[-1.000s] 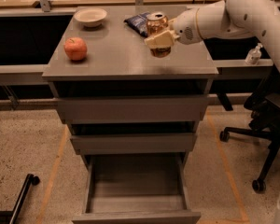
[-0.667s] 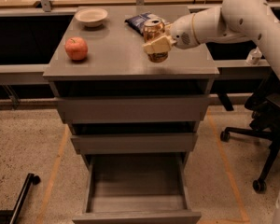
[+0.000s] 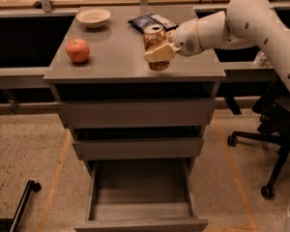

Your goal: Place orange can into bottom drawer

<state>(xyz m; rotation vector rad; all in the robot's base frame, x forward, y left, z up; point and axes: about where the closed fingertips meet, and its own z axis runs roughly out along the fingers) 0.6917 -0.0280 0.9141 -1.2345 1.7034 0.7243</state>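
Observation:
The orange can (image 3: 155, 38) has a silver top and an orange-tan label. My gripper (image 3: 158, 51) is shut on the orange can and holds it upright just above the front right part of the grey cabinet top (image 3: 111, 52). One pale finger (image 3: 158, 52) crosses the can's front. The white arm reaches in from the right. The bottom drawer (image 3: 141, 211) is pulled open below, a deep grey box, with nothing inside it that I can see.
A red apple (image 3: 78, 50) sits on the cabinet's left side. A white bowl (image 3: 93, 17) and a blue chip bag (image 3: 147, 21) lie at the back. Two shallower drawers (image 3: 137, 112) are above the open one. An office chair base (image 3: 270, 153) stands at right.
The gripper with the orange can has moved a little left and toward the cabinet's front edge. The drawer, apple, bowl and bag have not moved.

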